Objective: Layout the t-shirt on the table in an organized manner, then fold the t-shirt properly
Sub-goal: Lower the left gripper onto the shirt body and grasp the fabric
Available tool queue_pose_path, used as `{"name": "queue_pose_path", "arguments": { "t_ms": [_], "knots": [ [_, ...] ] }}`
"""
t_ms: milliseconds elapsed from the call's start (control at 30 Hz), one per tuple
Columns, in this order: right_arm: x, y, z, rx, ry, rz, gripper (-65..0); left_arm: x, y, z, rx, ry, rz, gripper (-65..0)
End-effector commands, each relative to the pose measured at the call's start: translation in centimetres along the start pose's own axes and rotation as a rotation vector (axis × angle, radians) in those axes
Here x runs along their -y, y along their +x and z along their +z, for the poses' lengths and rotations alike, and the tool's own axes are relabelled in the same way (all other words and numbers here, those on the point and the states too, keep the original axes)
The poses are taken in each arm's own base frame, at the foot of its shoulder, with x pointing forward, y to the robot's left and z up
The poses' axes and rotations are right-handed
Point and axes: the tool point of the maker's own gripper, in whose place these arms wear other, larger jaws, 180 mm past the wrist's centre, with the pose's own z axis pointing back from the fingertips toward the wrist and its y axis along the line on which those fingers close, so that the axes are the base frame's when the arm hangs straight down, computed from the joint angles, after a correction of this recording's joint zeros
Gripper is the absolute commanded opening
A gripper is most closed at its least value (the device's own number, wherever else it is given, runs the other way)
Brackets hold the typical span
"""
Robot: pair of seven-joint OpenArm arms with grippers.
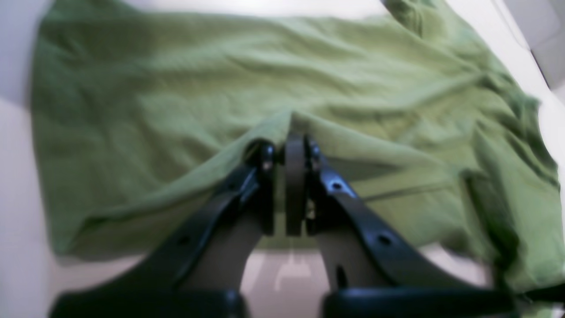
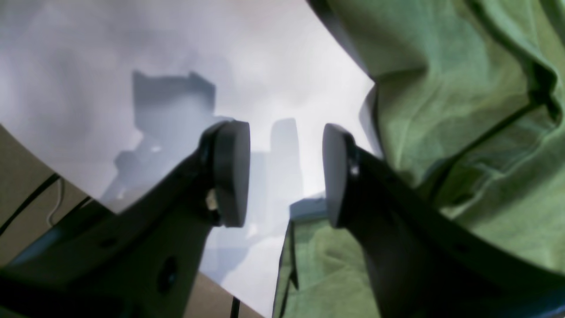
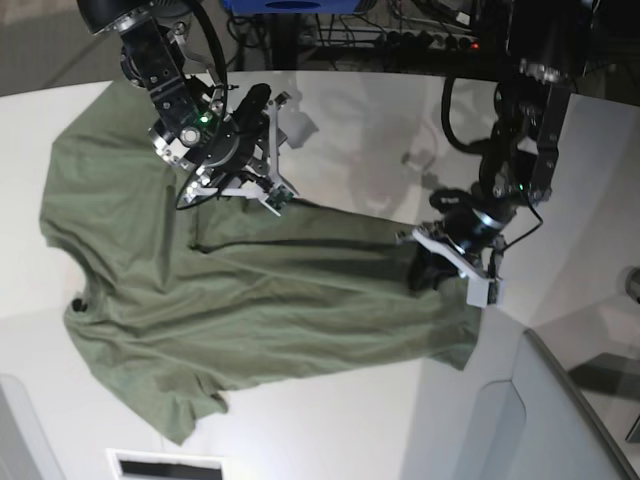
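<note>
Seen from the base camera overhead, an olive-green t-shirt (image 3: pixel 250 300) lies spread across a white table (image 3: pixel 350 420), filling most of the left and centre of the view, wrinkled, with one sleeve reaching toward 7 o'clock and the body running out toward 4 o'clock. At about 3 o'clock the left gripper (image 3: pixel 432 270) holds up the shirt's right-hand edge; its wrist camera shows the two black fingers (image 1: pixel 295 185) squeezed together with a raised ridge of green cloth caught between their tips, the fabric tenting up from the table toward the pinch. At about 11 o'clock the right gripper (image 3: pixel 262 152) hangs beside the shirt's upper edge. Its wrist view shows the round dark pads (image 2: pixel 231 172) standing apart with only white tabletop and shadow visible in the gap (nothing is caught between them), while green cloth fills the frame from 1 o'clock down to 5 o'clock, just beside the right-hand finger. Whether that finger touches the fabric cannot be told. A grey translucent panel (image 3: pixel 540 410) sits at the table's corner near 5 o'clock, close to the shirt's lower hem but apart from it.
</note>
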Motion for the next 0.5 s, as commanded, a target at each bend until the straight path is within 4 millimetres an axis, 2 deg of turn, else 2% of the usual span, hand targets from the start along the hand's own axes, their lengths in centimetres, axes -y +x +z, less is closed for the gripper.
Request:
{"name": "queue_pose_path", "arguments": {
  "t_ms": [0,133,233,333,467],
  "knots": [
    [0.4,1.1,0.3,0.036,-0.011,-0.001,-41.1,-0.7,1.6,-0.5,0.034,0.01,-0.002,-65.0],
    [0.4,1.0,0.3,0.035,-0.011,-0.001,-41.3,-2.3,2.9,-3.1,0.03,0.05,0.031,-65.0],
    [0.4,1.1,0.4,0.036,-0.011,-0.001,-41.6,-2.8,2.9,-4.7,0.009,0.069,0.06,-65.0],
    [0.4,1.1,0.4,0.036,-0.011,-0.001,-41.6,-3.2,2.7,-5.9,-0.01,0.084,0.091,-65.0],
    [0.4,1.1,0.4,0.036,-0.011,-0.001,-41.6,-3.6,2.5,-6.4,-0.023,0.096,0.109,-65.0]
  ]
}}
